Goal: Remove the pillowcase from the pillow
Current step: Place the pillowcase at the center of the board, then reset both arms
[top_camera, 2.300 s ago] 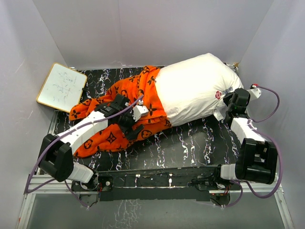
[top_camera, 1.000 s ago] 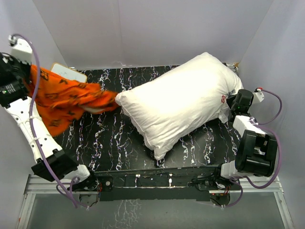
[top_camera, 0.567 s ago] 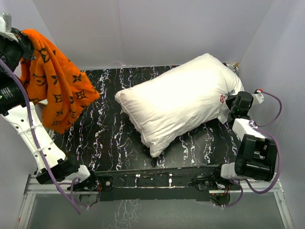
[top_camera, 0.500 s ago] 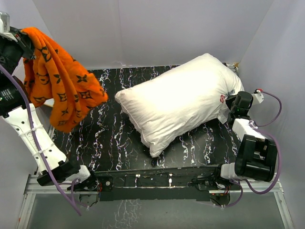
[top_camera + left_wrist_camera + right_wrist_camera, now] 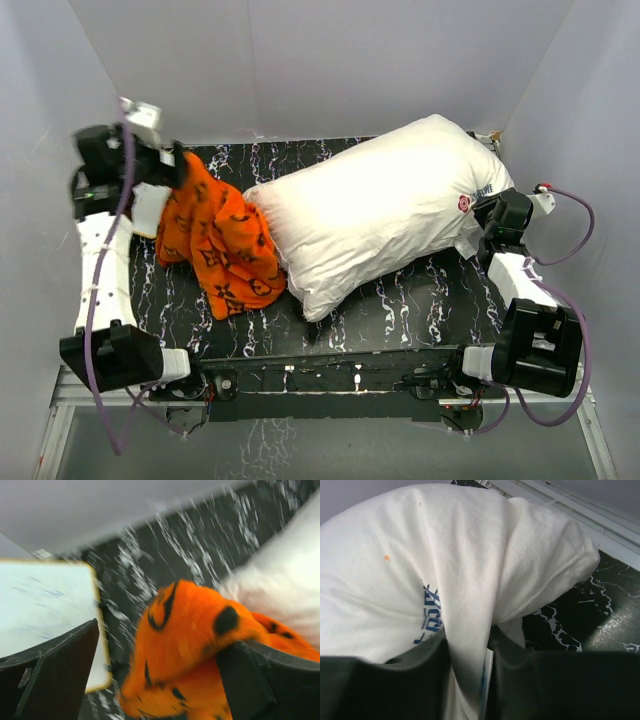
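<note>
Jaws: left jaws wide apart, right jaws clamped on the pillow [image 5: 385, 205]
Between and below the left jaws the orange pillowcase [image 5: 225, 245] is bunched, one jaw against the fabric; it trails down to the tabletop [image 5: 400, 300], fully off the pillow and against its left end. At the logo end, the right jaws pinch a fold of white cover

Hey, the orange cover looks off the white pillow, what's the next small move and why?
Probably open the right hand to release the plump white pillow: its corner fabric is pinched there, while the bright orange plush pillowcase lies heaped beside it, fully off, below the open left hand.
</note>
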`<state>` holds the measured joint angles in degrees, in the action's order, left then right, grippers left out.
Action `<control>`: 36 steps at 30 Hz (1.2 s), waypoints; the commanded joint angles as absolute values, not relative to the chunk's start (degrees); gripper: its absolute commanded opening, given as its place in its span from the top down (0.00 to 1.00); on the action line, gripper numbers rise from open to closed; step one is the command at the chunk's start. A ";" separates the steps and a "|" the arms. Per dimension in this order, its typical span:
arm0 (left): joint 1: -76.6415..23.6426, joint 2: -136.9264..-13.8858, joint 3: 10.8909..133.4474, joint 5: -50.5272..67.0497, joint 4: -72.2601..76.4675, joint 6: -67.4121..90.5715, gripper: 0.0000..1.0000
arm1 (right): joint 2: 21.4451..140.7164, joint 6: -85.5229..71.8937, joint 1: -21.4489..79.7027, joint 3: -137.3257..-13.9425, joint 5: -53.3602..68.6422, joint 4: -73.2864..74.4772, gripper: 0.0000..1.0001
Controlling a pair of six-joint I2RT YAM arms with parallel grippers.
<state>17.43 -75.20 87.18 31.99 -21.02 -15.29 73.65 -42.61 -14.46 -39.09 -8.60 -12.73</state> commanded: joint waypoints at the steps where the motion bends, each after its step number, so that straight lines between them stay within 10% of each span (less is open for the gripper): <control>1: 5.86 -74.47 78.74 13.92 -28.72 -27.83 0.03 | 71.12 -40.69 -14.31 -39.11 -10.68 -12.42 0.56; 4: 5.72 -77.02 78.68 13.79 -30.98 -22.39 0.03 | 69.86 -39.64 -13.49 -38.83 -14.75 -11.50 0.04; 5: 5.71 -77.04 78.21 13.70 -30.32 -20.57 0.03 | 69.16 -39.52 -13.11 -38.78 -17.32 -10.54 0.02; 14: 6.13 -73.39 70.25 6.65 -16.30 -13.01 0.03 | 65.15 -40.83 -10.70 -33.04 -36.27 -8.37 0.02; 36: 6.15 -82.55 25.12 14.74 37.35 1.48 0.03 | 73.65 -23.99 -9.78 -9.83 -15.05 -50.60 0.02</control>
